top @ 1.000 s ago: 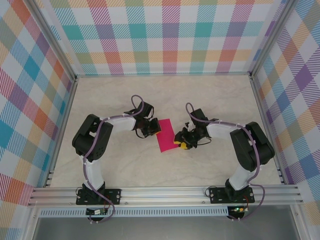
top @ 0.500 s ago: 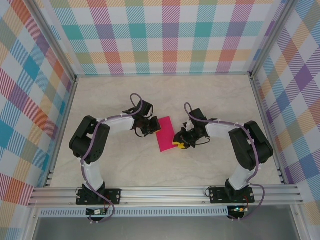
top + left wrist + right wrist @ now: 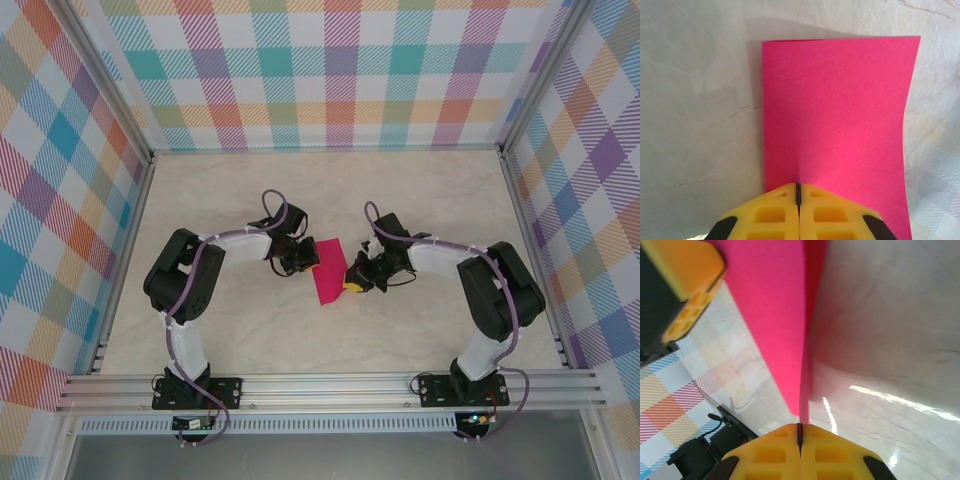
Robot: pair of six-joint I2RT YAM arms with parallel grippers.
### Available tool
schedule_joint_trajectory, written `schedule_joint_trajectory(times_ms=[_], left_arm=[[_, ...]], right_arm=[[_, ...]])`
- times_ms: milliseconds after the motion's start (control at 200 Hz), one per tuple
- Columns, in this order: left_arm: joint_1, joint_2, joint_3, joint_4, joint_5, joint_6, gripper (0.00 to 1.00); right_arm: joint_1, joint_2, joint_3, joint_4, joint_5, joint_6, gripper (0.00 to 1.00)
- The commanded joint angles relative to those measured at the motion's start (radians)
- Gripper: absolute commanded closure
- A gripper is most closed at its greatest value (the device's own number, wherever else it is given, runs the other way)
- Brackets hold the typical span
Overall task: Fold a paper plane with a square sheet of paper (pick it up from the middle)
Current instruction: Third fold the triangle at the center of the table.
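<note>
Pale marbled beige tabletop (image 3: 430, 190), glossy. Multicolour plaid fabric walls (image 3: 330, 70) on three sides. Silver aluminium rail (image 3: 330, 386) along near edge.

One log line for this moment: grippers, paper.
left gripper: shut on pink sheet | right gripper: shut on its opposite edge | sheet: rectangular, no plane yet

Pale, seemingly marbled table (image 3: 250, 330) inside plaid walls (image 3: 320, 70).

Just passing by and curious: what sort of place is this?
Probably a robot test booth: plaid walls enclose a marbled table with a metal rail in front, and the left gripper and right gripper pinch a pink paper sheet.
</note>
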Motion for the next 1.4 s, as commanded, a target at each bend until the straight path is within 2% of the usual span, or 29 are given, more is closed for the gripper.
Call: schedule_joint_trajectory(times_ms=[0, 440, 615, 1395], left_arm=[[-0.004, 0.023, 0.02, -0.034, -0.019, 0.025, 0.93], [-0.004, -0.037, 0.043, -0.068, -0.01, 0.039, 0.93], [-0.004, -0.076, 0.037, -0.076, -0.069, 0.044, 0.93], [-0.003, 0.038, 0.073, -0.13, -0.09, 0.056, 0.96]], right_arm=[[0.018, 0.038, 0.063, -0.028, 0.001, 0.006, 0.94], [0.062, 0.183, 0.204, -0.054, 0.024, -0.026, 0.92], [0.068, 0.208, 0.218, -0.055, 0.023, -0.044, 0.92], [0.086, 0.289, 0.26, 0.005, 0.015, -0.079, 0.91]])
